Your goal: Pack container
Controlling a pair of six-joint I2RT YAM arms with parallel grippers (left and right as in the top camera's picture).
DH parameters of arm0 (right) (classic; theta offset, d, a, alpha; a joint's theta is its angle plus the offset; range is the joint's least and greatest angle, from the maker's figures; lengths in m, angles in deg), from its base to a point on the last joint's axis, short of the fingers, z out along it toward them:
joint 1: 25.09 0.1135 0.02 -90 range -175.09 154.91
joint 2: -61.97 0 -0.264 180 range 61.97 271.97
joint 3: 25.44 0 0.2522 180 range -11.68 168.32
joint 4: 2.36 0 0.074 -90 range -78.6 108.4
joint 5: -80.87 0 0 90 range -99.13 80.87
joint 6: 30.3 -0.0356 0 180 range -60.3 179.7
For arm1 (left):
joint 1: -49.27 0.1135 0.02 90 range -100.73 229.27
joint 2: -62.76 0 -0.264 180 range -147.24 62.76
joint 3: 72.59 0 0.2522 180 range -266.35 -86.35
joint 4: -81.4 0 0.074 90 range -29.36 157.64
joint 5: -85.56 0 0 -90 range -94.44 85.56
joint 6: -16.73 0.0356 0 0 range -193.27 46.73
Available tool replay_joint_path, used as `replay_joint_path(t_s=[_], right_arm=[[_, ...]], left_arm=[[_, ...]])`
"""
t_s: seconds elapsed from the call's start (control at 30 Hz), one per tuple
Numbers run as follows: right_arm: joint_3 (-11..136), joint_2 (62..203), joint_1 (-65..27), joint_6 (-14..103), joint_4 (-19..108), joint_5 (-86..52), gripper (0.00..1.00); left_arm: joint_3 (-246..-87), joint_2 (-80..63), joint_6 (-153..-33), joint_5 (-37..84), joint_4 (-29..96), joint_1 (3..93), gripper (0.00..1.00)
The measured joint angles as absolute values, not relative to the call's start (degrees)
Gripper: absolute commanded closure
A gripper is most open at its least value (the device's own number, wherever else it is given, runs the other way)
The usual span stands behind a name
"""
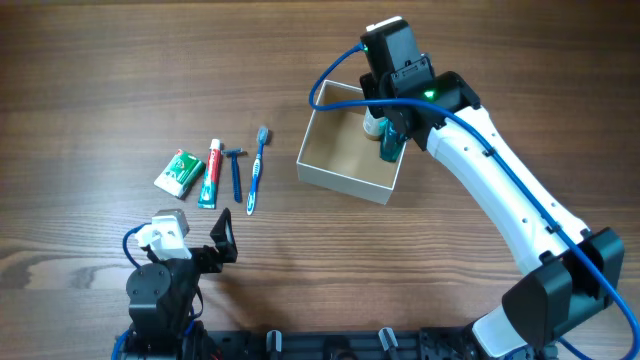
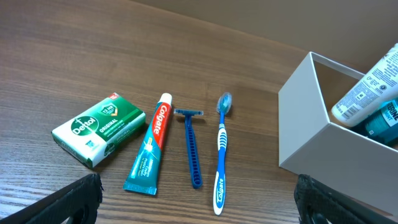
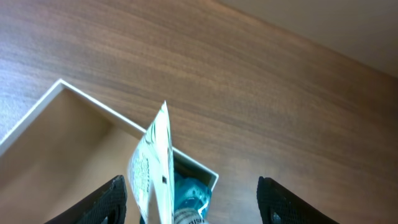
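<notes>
Down at the near edge of the counter (image 1: 90, 70), toward the left corner, the left fingers (image 2: 78, 199) are spread wide, one at each side of the wrist view. There is only wood and the toiletries' near ends between them, and they grip nothing.

Just beyond lies a tidy row of four toiletries, left of the counter's middle. A green soap box (image 1: 180, 172) sits leftmost. Next come a toothpaste tube (image 1: 209, 173) with its cap toward the far edge, a blue razor (image 1: 236, 172) with its head at the far end, and a blue-and-white toothbrush (image 1: 257, 170), bristles far. Each lies close beside its neighbour, and the toothbrush is nearest the container.

Further back, a touch right of centre, sits the container (image 1: 345, 182). It has white walls and a tan inside, is turned slightly against the counter's edges, and stands apart from the row. Its tan floor shows on the near and left side. In its far right corner a white tube (image 3: 152, 168) stands leaning, with a teal bottle (image 3: 189, 193) just beside it.

Over that corner hang the right fingers (image 3: 109, 202), held well apart, with the tube and bottle rising in the gap. One finger is clear of both. Whether the other touches the tube cannot be told, but they clamp nothing.
</notes>
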State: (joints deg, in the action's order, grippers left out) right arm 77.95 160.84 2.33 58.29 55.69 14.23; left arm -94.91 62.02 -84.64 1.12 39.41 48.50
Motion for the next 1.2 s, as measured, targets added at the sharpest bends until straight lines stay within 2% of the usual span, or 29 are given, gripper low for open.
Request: replay_joint_path(t_s=[0.03,0.13,0.17,0.27,0.33,0.4,0.57,0.67,0.73,0.97,1.03,1.2], right_arm=[[77.95,160.68,2.33,58.26,56.39,14.14,0.34],[78.12,158.43,2.35,57.61,60.17,11.04,0.49],[78.41,156.95,2.55,56.69,62.25,8.96,0.59],[79.24,152.44,4.41,53.63,66.05,3.58,0.66],[79.59,149.58,6.46,51.99,68.02,0.06,0.78],[79.76,147.42,9.15,49.83,70.10,-3.69,0.96],[79.41,147.50,12.82,38.68,75.82,-7.32,0.93],[77.09,149.17,12.87,34.61,72.74,-9.33,0.57],[76.48,151.64,13.24,35.03,70.25,-10.86,0.51],[76.11,164.18,14.27,47.66,65.75,-16.11,0.53],[75.78,167.35,14.27,49.83,65.13,-17.46,0.57],[75.67,168.79,14.27,52.49,61.75,-18.78,0.51]], left_arm=[[-94.91,62.02,-84.64,1.10,39.41,48.50,0.00],[-94.91,62.02,-84.64,1.10,39.41,48.50,0.00],[-94.91,62.02,-84.64,1.12,39.41,48.50,0.00],[-94.91,62.02,-84.64,1.12,39.41,48.50,0.00],[-94.91,62.02,-84.67,1.10,39.39,48.50,0.00],[-94.91,62.02,-84.64,1.12,39.41,48.50,0.00],[-94.91,62.02,-84.64,1.12,39.41,48.50,0.00],[-94.91,62.02,-84.64,1.12,39.41,48.50,0.00],[-94.91,62.02,-84.64,1.12,39.41,48.50,0.00],[-94.91,62.02,-84.64,1.10,39.41,48.50,0.00],[-94.91,62.02,-84.64,1.12,39.41,48.50,0.00],[-94.91,62.02,-84.64,1.12,39.41,48.50,0.00]])
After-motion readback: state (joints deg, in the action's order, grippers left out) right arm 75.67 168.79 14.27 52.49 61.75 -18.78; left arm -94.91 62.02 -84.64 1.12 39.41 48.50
